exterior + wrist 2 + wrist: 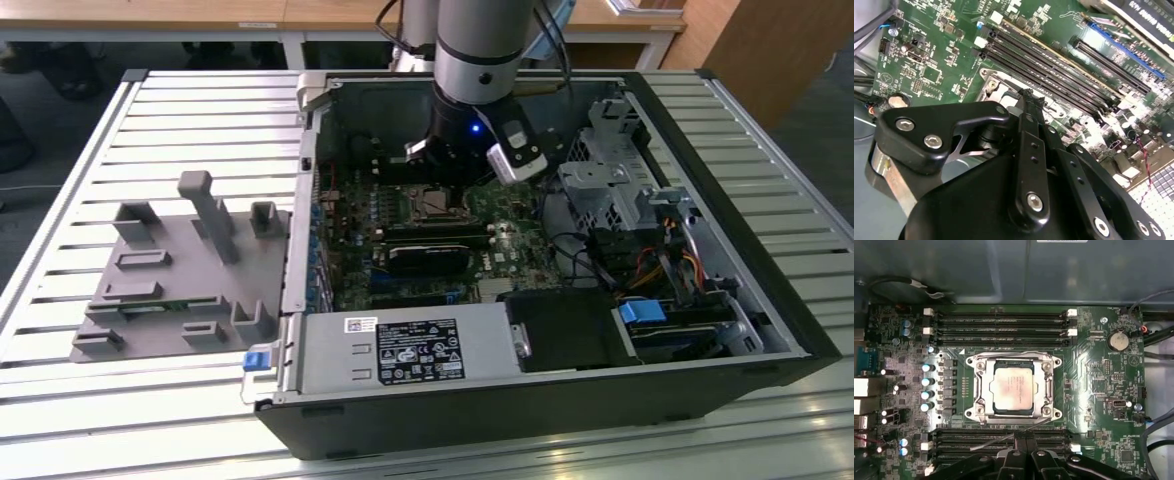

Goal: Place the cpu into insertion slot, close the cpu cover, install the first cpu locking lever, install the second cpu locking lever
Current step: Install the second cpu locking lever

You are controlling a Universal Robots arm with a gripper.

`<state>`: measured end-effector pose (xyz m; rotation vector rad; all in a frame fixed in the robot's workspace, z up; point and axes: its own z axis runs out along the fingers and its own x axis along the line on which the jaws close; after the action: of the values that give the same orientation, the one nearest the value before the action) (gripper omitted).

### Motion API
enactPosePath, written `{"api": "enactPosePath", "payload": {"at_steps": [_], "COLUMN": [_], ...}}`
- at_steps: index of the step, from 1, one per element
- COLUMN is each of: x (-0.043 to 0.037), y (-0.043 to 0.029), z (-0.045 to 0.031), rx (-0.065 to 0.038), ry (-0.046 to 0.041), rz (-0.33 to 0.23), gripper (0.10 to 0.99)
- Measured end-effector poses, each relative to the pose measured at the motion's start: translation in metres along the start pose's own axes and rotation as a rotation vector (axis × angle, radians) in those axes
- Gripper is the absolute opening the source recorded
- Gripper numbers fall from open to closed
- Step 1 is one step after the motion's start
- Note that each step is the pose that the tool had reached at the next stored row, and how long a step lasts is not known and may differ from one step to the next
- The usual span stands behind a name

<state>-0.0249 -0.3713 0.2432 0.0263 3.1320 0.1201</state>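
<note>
The cpu (1012, 388) lies flat in the insertion slot (1040, 412), its pale metal top showing through the cut-out of the cpu cover (1047, 388), which lies down around it. A thin metal lever (1004, 437) runs slanted across the memory slots (999, 326) just beside the socket, reaching toward the gripper (1021, 440), whose black fingers (1025, 447) are drawn together into a narrow tip close to that lever; whether they touch it cannot be told. In the second wrist view the gripper (1027, 95) hangs just above the socket frame, on the motherboard (939, 55).

The socket has memory slots hard on two sides and rows of capacitors (926, 385) on a third (little free room there). In the exterior view the arm (478, 60) reaches down into the open computer case (561, 400), walled by the power supply (400, 350) and drive cage (607, 190). The case sits on a slatted surface (80, 420), beside a grey fixture (174, 280). The supply's white label is too small to read.
</note>
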Motion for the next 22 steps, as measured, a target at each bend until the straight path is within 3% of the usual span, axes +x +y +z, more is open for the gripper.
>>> {"api": "enactPosePath", "payload": {"at_steps": [11,22], "x": [0.0073,0.0217], "y": [-0.0013,-0.0020], "z": [0.0047,0.0105], "rx": [-0.004,-0.013], "ry": [0.0003,0.0004], "rz": [0.000,0.000], "gripper": [0.106,0.106]}}
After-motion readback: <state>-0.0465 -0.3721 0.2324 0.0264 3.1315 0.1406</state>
